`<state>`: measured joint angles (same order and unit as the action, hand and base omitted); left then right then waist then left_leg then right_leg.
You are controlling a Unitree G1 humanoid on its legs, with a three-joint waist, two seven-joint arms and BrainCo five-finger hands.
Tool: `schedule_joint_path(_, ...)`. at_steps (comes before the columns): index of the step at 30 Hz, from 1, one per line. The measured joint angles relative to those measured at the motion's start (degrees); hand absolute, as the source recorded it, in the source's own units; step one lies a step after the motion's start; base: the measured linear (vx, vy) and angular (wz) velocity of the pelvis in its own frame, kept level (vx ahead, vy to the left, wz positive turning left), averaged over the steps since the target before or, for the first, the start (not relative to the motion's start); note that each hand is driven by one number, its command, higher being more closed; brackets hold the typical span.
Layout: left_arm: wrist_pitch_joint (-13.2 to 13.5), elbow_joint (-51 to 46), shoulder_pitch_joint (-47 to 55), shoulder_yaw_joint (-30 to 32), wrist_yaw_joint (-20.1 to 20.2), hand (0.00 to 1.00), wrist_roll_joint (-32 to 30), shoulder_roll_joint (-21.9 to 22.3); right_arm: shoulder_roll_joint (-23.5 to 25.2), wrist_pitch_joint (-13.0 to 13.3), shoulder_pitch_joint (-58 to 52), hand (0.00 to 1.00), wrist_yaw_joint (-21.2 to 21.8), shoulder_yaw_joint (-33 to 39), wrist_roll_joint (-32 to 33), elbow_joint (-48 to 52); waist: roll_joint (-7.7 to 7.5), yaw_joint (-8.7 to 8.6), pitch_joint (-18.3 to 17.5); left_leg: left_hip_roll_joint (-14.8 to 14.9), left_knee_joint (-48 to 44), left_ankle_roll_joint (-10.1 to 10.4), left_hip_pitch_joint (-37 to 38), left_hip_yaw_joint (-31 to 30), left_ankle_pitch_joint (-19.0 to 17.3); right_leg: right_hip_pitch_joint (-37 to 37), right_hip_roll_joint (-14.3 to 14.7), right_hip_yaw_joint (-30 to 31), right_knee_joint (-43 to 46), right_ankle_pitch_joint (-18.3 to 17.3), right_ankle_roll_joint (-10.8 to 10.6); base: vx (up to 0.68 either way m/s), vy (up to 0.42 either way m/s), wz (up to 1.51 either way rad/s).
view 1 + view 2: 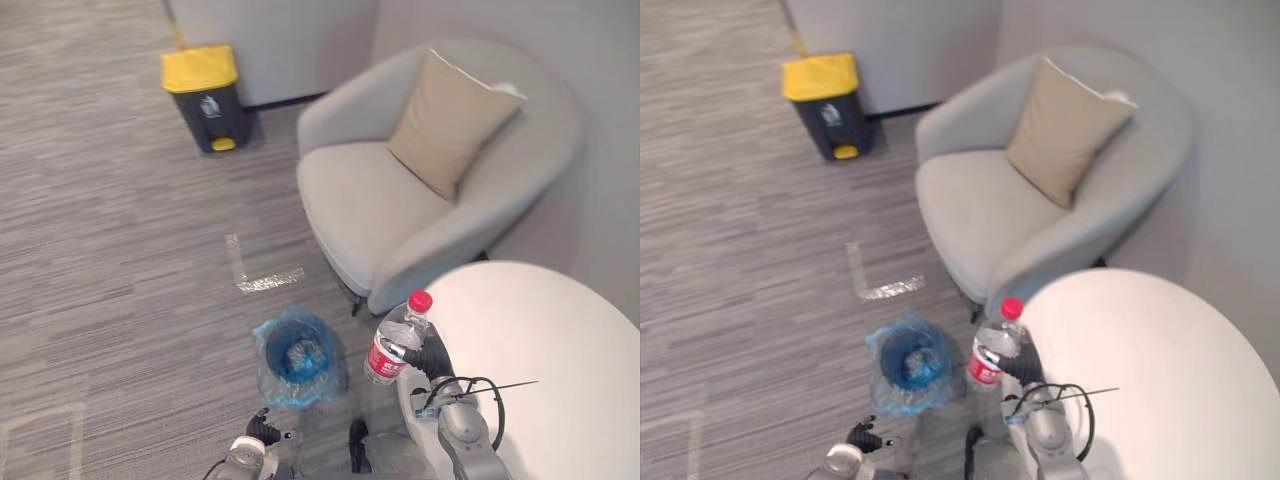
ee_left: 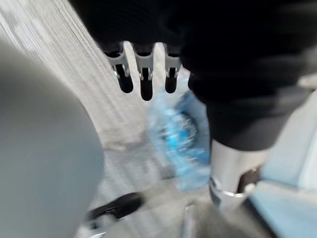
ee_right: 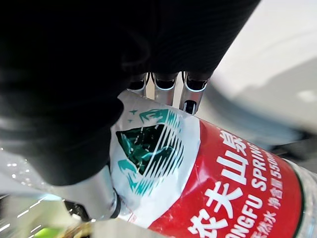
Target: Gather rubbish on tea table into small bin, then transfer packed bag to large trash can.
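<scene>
We had the right robot hand [image 1: 434,358] curled round a plastic water bottle [image 1: 396,342], red cap uppermost. In the wrist view its fingers [image 3: 190,94] were pressed against the label. The bottle hung at the nine o'clock edge of the round white worktop [image 1: 545,340]. The left robot hand [image 2: 144,74] hung low over the floor with its fingers relaxed, holding nothing. At about eight o'clock from the bottle, near it on the floor, stood the small bin [image 1: 294,356] lined with a blue bag. Far off at eleven o'clock stood the large trash can [image 1: 204,92] with its yellow lid.

We judged the gathering step to be in hand, with the bottle on its way to the bin. The next move called for bringing the bottle squarely over the bag's mouth, then spreading the fingers so that it dropped inside rather than catching the rim.
</scene>
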<state>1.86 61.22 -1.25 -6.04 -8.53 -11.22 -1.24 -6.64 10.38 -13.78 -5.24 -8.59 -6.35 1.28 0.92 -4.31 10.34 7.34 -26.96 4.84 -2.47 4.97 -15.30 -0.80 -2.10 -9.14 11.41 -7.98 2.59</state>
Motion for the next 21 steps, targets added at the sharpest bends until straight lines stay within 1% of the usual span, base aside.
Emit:
schedule_joint_path(1, -0.03, 0.02, -0.09, -0.26, 0.04, 0.00, -0.01, 0.00, -0.01, 0.03, 0.28, 1.00, -0.30, 0.22, 0.01, -0.02, -0.30, 0.04, 0.18, 0.81, 2.47, 0.14, -0.79, 1.21, 0.08, -0.34, -0.57, -0.47, -0.24, 0.01, -0.04, 0.09, 0.072, 0.18)
schedule_joint_path(2, -0.06, 0.02, -0.24, -0.77, 0.02, 0.00, -0.01, -0.16, -0.19, -0.01, 0.23, 1.00, -0.45, 0.82, 0.01, -0.14, -0.09, 0.06, 0.10, 1.90, 6.86, -0.01, -1.61, 2.21, 1.42, -0.66, -1.21, -1.15, -0.29, -0.02, -0.16, 0.10, 0.141, 0.34)
schedule_joint_path(3, -0.06, 0.03, -0.20, -1.60, -0.05, 0.00, -0.04, -0.37, -0.43, -0.06, -0.44, 1.00, -0.49, 1.59, 0.00, -0.19, 0.70, 0.01, -0.21, 2.97, 12.82, -0.21, -1.60, 2.27, 8.27, -1.30, -1.18, -1.63, -0.29, -0.54, -1.77, 0.10, 0.204, 0.29)
schedule_joint_path(4, -0.06, 0.04, -0.16, -1.97, 0.00, 0.00, -0.03, -0.46, -0.59, -0.06, -0.83, 1.00, -0.53, 1.67, 0.00, -0.30, 0.95, 0.00, -0.38, 3.15, 13.55, 2.52, -1.87, 1.81, 9.38, -1.46, -1.04, -1.50, -0.26, -0.91, -2.51, 0.10, 0.207, 0.10)
schedule_joint_path(5, -0.07, 0.17, -0.22, -2.47, -0.09, 0.00, -0.22, -1.26, -0.28, -0.21, -0.78, 1.00, -0.53, 1.55, -0.07, -1.94, -0.54, 0.42, -1.23, 1.66, 14.62, 2.57, -1.12, 1.47, 9.02, -1.35, -2.05, -0.14, -0.70, -1.65, -3.76, 0.08, 0.173, -0.05)
schedule_joint_path(6, -0.14, 0.31, -0.30, -3.01, -0.04, 0.00, -0.48, -2.44, 0.21, -0.25, -0.79, 1.00, -0.35, 1.28, -0.26, -2.49, -1.28, 0.42, -1.16, 0.99, 15.02, 2.36, -1.08, 1.78, 9.16, -1.13, -2.81, 0.38, -0.83, -1.35, -4.26, 0.05, 0.165, -0.10)
schedule_joint_path(7, -0.11, 0.30, -0.27, -3.49, -0.04, 0.00, -0.67, -2.79, 0.51, -0.28, -1.07, 1.00, -0.32, 0.95, -0.44, -2.71, -1.68, 0.48, -1.01, 0.39, 15.04, 2.21, -0.96, 2.22, 9.26, -1.14, -3.43, 0.68, -1.07, -0.88, -4.97, 0.01, 0.144, -0.09)
schedule_joint_path(9, -0.11, 0.40, -0.25, -3.52, -0.08, 0.00, -1.03, -3.47, 0.33, -0.28, -0.78, 1.00, -0.27, 0.20, -0.45, -3.21, -1.78, 0.58, -1.16, -0.82, 15.32, 1.94, -0.29, 2.75, 9.42, -1.40, -4.47, 1.96, -1.79, -0.06, -5.93, 0.00, 0.141, -0.22)
schedule_joint_path(12, -0.07, 1.32, -0.33, -3.97, -0.15, 0.00, -1.04, -4.73, -0.04, -0.24, 1.93, 1.00, -0.37, -1.39, -1.24, -6.15, -1.15, 0.49, -0.92, -1.46, 17.51, 0.85, 0.73, 4.16, 10.14, -1.02, -4.90, 3.75, -2.85, 1.28, -6.69, -0.04, 0.084, -0.26)
schedule_joint_path(13, -0.05, 1.34, -0.33, -3.94, -0.21, 0.00, -1.04, -5.09, -0.42, -0.25, 3.00, 1.00, -0.42, -2.07, -2.62, -7.59, -0.90, 0.63, -0.84, -1.48, 18.13, 0.73, 0.47, 4.56, 10.22, -0.21, -4.85, 4.23, -2.99, 1.47, -6.78, -0.08, 0.035, -0.23)
schedule_joint_path(15, 0.16, 1.29, -0.79, -3.92, -0.27, 0.00, -1.00, -5.23, -1.68, -0.26, 6.43, 1.00, -0.48, -3.95, -2.82, -10.41, -0.16, 0.82, -0.06, -1.47, 18.17, 0.11, -1.40, 5.45, 10.72, 2.38, -4.56, 5.26, -2.86, 2.56, -6.86, -0.12, 0.032, -0.27)
schedule_joint_path(16, 0.20, 1.29, -1.62, -3.91, -0.38, 0.00, -0.89, -4.97, -2.66, -0.27, 9.13, 1.00, -0.63, -5.43, -3.00, -11.83, 0.74, 0.84, 0.86, -1.21, 17.48, -0.04, -3.62, 5.46, 10.80, 4.65, -4.21, 6.01, -2.51, 3.53, -6.64, -0.22, 0.036, -0.18)
schedule_joint_path(17, 0.28, 1.24, -2.83, -3.83, -0.72, 0.00, -0.42, -4.79, -3.55, -0.27, 11.74, 1.00, -0.97, -6.41, -4.16, -12.55, 1.40, 1.08, 2.55, -1.10, 15.80, -0.28, -6.63, 5.40, 10.96, 7.33, -4.18, 6.46, -1.63, 4.00, -6.64, -0.23, 0.031, -0.11)
schedule_joint_path(18, 0.38, 1.21, -3.35, -3.70, -1.21, 0.00, 0.23, -4.79, -3.88, -0.25, 12.98, 1.00, -1.21, -6.79, -4.91, -12.94, 1.57, 1.09, 3.43, -1.01, 14.73, -0.39, -8.09, 5.31, 10.91, 8.59, -4.18, 6.51, -1.05, 4.03, -6.64, -0.27, 0.024, 0.00)
schedule_joint_path(19, 0.44, 1.18, -4.74, -2.20, -1.56, 0.00, 1.03, -4.72, -4.50, -0.31, 15.76, 1.00, -1.68, -7.93, -5.04, -14.10, 1.87, 1.31, 5.25, -0.80, 12.63, -0.59, -11.38, 4.91, 10.79, 11.40, -4.13, 6.55, 0.39, 3.99, -6.67, -0.21, 0.005, 0.08)
schedule_joint_path(20, 0.45, 1.12, -5.58, -1.71, -1.88, 0.00, 1.88, -4.70, -4.80, -0.31, 17.22, 1.00, -1.92, -8.42, -5.05, -14.43, 2.11, 1.48, 6.24, -0.69, 11.35, -0.69, -13.66, 4.45, 10.76, 13.26, -4.07, 6.51, 1.36, 3.89, -6.74, -0.28, 0.004, 0.18)
schedule_joint_path(21, 0.44, 0.35, -6.77, -0.74, -2.80, 0.00, 3.31, -4.61, -4.74, -0.35, 19.18, 1.00, -2.26, -8.71, -5.08, -14.69, 2.22, 1.66, 7.93, -0.64, 9.62, -0.87, -16.79, 3.61, 10.69, 16.12, -4.16, 6.42, 3.16, 3.16, -7.15, -0.30, 0.001, 0.28)
